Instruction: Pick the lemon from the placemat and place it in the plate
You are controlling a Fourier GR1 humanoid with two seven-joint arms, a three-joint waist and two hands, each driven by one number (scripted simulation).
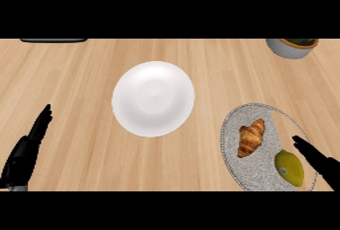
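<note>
The small yellow-green lemon [289, 167] looks light, firm and roly. The right hand [321, 161], fingers straight, should grab its middle.

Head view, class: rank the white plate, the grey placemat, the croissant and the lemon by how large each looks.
1. Plate and placemat: look alike in size; the placemat is cut off at the edge, so unranked.
2. Croissant.
3. Lemon, slightly smaller.

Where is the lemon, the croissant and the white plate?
lemon [290, 167], head view, middle of its yellow skin.
croissant [251, 138], head view, middle of its crust.
white plate [153, 99], head view, bare centre.
</note>
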